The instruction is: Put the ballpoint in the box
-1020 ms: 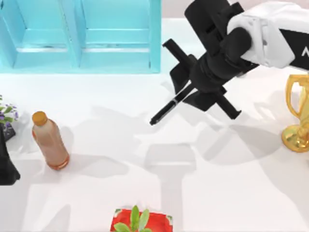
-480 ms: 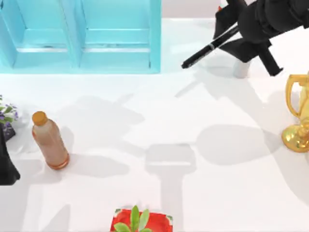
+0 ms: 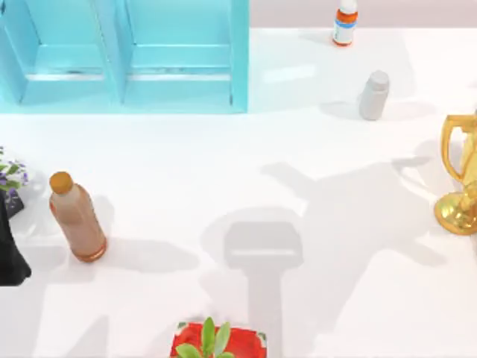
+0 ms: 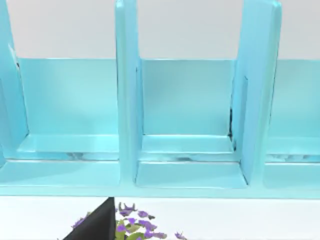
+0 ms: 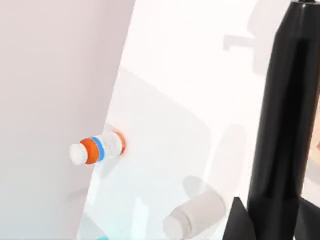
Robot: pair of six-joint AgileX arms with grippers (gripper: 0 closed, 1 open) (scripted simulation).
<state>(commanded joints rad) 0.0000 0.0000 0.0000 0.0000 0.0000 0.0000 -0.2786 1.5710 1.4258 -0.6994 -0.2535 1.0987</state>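
Right fingers [image 5: 295,220] apparently clamped on ballpoint [image 5: 282,115]; left gripper [image 3: 11,257] parked table's left, fingers' state unclear.

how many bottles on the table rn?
3. Brown bottle at the table's left, grey bottle at back right, orange-and-blue-banded bottle at the far edge behind it. More may sit outside the frame.

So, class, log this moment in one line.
right pincer: gripping ballpoint | box: ballpoint not yet inside | left arm: parked, table's left
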